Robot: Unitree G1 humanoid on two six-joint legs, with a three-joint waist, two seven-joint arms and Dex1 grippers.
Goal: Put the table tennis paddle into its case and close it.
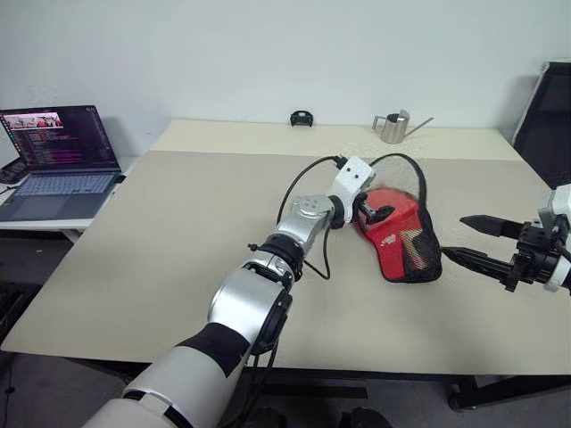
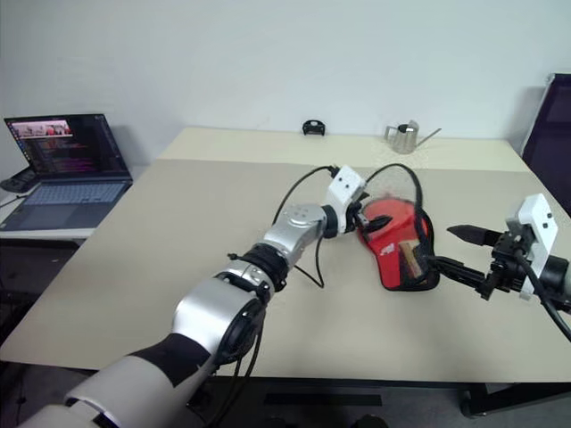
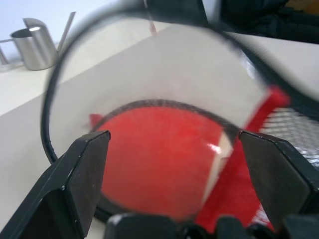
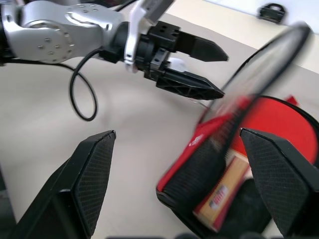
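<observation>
The case (image 1: pixel 401 239), red with black mesh, lies on the table right of centre. Its black zipper rim (image 1: pixel 417 174) arches up, leaving the flap raised. Inside lies the table tennis paddle; its round red face (image 3: pixel 159 154) and wooden handle (image 4: pixel 222 195) show. My left gripper (image 1: pixel 375 212) is open at the case's left edge, fingers pointing into the opening with nothing between them. My right gripper (image 1: pixel 453 236) hangs open just right of the case, apart from it, pointing at it.
An open laptop (image 1: pixel 58 160) sits on a side desk at far left. A metal watering can (image 1: pixel 393 127) and a small black object (image 1: pixel 302 118) stand at the table's back edge. A dark screen (image 1: pixel 549 116) is at far right.
</observation>
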